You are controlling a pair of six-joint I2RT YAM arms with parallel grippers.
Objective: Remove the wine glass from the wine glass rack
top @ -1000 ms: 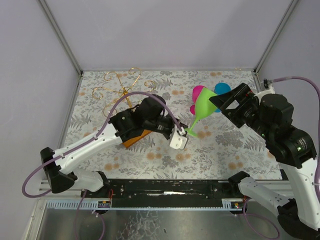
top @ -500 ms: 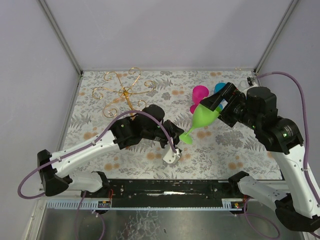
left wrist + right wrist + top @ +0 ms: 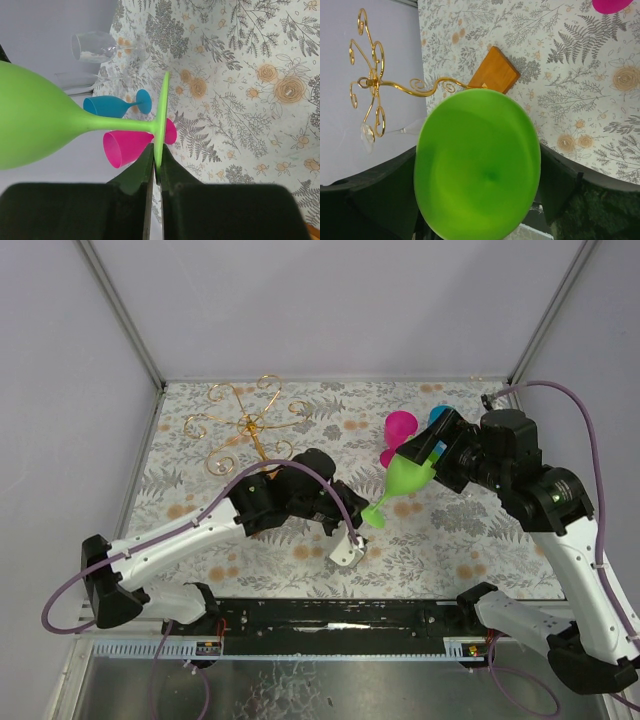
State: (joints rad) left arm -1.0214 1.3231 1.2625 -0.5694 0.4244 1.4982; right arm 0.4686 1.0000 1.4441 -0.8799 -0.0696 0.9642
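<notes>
Top external view: the bright green plastic wine glass is off the thin gold wire wine glass rack and hangs tilted in the air over the floral-patterned worktop, to the right of the rack and well apart from it. The left gripper pinches the rim of the glass's flat foot between its closed dark fingers. The right gripper has a finger on each side of the bowl, close against it in the right wrist view; whether they press it cannot be told. A pink glass and a blue glass stand on the worktop just behind. The rack's orange-brown wooden base rests flat on the worktop.
</notes>
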